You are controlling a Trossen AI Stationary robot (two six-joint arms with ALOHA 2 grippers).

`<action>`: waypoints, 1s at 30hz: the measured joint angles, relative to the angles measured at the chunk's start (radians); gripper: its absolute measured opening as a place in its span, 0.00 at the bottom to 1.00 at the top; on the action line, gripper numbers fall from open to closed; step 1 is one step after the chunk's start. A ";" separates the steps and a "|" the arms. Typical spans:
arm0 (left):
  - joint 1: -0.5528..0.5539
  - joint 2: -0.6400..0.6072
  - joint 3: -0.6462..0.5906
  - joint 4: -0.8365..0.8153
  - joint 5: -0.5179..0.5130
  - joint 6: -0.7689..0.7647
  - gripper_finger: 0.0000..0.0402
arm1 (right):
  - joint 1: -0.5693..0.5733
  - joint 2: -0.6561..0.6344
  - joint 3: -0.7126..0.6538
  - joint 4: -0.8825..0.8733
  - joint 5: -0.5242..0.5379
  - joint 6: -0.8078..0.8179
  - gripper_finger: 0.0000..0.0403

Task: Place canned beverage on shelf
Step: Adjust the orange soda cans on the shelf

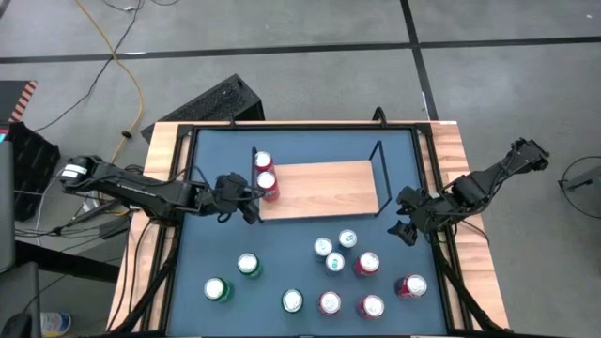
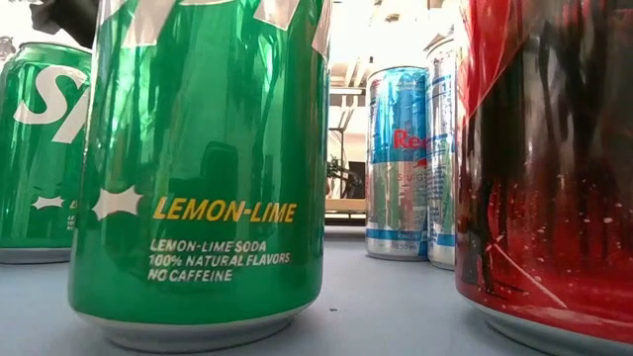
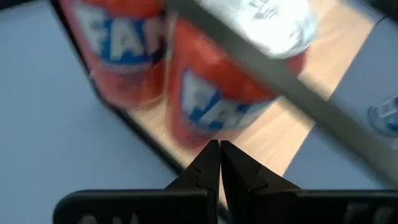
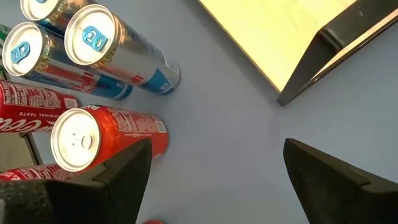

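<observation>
At the shelf's (image 1: 319, 188) left end, our left end effector (image 1: 252, 208) reaches in low, fingers closed and empty, just beside two orange cans (image 1: 265, 174) standing there. Our right end effector (image 1: 406, 228) hovers open over the tabletop (image 1: 282, 272) near the red cans (image 1: 366, 265).
</observation>
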 joint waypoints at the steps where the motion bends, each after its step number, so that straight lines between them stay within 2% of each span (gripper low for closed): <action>1: -0.001 -0.004 0.000 -0.022 -0.002 -0.017 0.00 | 0.000 0.000 0.000 0.000 0.002 -0.002 0.86; 5: -0.006 -0.017 0.000 -0.092 -0.086 -0.071 0.00 | 0.000 0.000 0.000 0.000 0.017 -0.002 0.86; 9: -0.003 -0.013 0.000 -0.065 -0.166 -0.033 0.00 | 0.000 0.000 0.000 0.017 0.017 -0.002 0.86; 15: 0.024 0.010 0.000 0.045 -0.168 0.089 0.00 | 0.000 0.001 0.000 0.025 0.027 -0.001 0.86; 19: 0.034 0.009 0.001 0.090 -0.158 0.110 0.00 | 0.000 0.001 0.000 0.024 0.041 0.001 0.86; 23: 0.033 0.008 0.000 0.094 -0.073 0.144 0.00 | 0.000 0.000 0.000 0.039 0.093 0.027 0.86; 26: 0.026 -0.008 0.000 0.030 0.003 0.109 0.00 | -0.008 0.001 -0.001 0.116 0.094 -0.024 0.86; 28: 0.014 -0.028 0.000 -0.041 -0.010 0.051 0.00 | -0.026 0.010 -0.001 0.201 0.099 -0.101 0.86; 30: -0.001 -0.060 0.000 -0.133 -0.070 -0.016 0.00 | -0.057 0.026 -0.001 0.294 0.118 -0.179 0.86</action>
